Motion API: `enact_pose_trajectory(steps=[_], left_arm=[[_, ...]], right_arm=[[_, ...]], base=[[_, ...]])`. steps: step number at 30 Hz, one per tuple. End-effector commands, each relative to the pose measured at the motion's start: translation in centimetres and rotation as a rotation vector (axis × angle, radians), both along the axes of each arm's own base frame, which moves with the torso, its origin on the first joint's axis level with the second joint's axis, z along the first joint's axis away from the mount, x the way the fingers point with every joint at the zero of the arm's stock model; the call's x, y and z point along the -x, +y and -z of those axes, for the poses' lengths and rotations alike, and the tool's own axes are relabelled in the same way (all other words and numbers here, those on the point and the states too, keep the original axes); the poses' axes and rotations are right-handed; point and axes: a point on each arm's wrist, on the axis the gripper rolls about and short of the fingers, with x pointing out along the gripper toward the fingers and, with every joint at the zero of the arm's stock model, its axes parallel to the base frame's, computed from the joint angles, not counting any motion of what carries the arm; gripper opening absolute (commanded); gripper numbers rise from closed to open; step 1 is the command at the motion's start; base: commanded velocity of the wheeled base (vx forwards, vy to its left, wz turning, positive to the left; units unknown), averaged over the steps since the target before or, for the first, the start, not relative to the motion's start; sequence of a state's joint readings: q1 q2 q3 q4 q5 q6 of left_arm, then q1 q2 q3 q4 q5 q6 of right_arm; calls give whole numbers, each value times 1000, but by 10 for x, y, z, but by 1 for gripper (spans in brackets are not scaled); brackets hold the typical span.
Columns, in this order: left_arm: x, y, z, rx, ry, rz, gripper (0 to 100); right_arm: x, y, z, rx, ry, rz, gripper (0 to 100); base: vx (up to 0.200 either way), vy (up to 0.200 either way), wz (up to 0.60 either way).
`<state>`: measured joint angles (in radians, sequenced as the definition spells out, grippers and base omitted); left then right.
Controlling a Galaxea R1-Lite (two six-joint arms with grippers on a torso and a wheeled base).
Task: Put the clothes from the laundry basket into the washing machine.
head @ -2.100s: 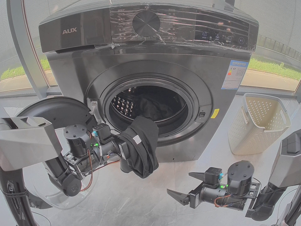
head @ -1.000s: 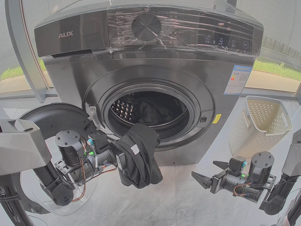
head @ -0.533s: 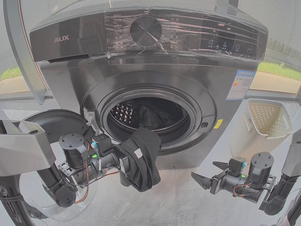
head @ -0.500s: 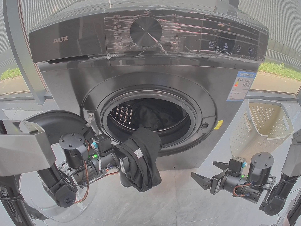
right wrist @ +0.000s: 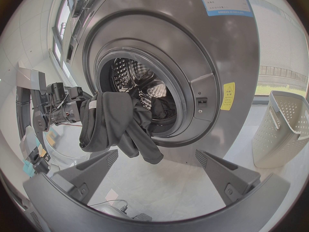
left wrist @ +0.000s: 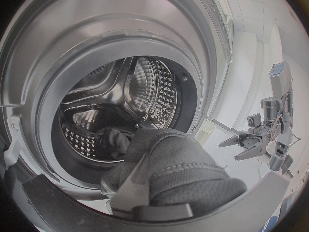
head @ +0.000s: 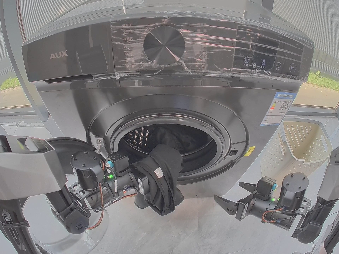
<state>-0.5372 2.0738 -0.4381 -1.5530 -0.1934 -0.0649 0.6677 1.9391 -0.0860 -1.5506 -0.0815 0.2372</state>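
Note:
A black garment hangs over my left gripper, which is shut on it just below the lower lip of the washing machine's round opening. In the left wrist view the cloth bunches over the fingers, with the steel drum behind. Another dark garment lies inside the drum. My right gripper stands open low at the right, above the floor, holding nothing. The cream laundry basket stands right of the machine, and what shows of its inside is bare.
The machine's door hangs open on the left, behind my left arm. Pale tiled floor spreads in front of the machine. Glass walls stand behind. From the right wrist, the basket sits beside the machine's front panel.
The head camera has moved closer to the machine, so the whole picture has grown. The left gripper keeps the garment at the drum's lip. Early on, the right gripper drew back to the right.

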Motion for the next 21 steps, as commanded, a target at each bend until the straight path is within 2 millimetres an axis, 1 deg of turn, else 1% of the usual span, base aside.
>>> enact_pose_trajectory(steps=[1,3,5,6,7,8,9,11,13,14,15,21], left_arm=[[0,-8,-3,15,-19,10,0],[-4,-22,-6,36,-40,40,0],[-8,-33,-1,36,-42,54,0],[-8,-33,-1,36,-42,54,0],[-17,-45,11,40,-28,60,0],[-18,-48,13,41,-27,58,0],[-30,-55,24,39,-29,3,0],[-42,-64,30,55,-39,-53,0],[-57,-72,29,77,-69,-75,0],[-57,-72,29,77,-69,-75,0],[-75,-80,26,75,-65,-95,0],[-98,-91,13,50,-29,-113,0]], right_arm=[[2,3,-5,-13,-24,-5,100],[4,3,-6,-12,-26,-1,100],[4,3,-6,-12,-28,-1,100],[4,3,-6,-12,-28,-1,100],[4,4,-7,-12,-30,-6,100],[4,4,-7,-12,-30,-9,100],[6,6,-6,-10,-29,-20,100],[7,7,-7,-12,-30,-26,100],[9,8,-7,-10,-29,-31,100],[9,8,-7,-10,-29,-31,100],[9,7,-6,-9,-23,-30,100],[10,8,-5,-8,-20,-33,100]], base=[[0,0,0],[0,0,0],[0,0,0],[0,0,0],[0,0,0],[0,0,0],[0,0,0],[0,0,0],[0,0,0],[0,0,0],[0,0,0],[0,0,0]])
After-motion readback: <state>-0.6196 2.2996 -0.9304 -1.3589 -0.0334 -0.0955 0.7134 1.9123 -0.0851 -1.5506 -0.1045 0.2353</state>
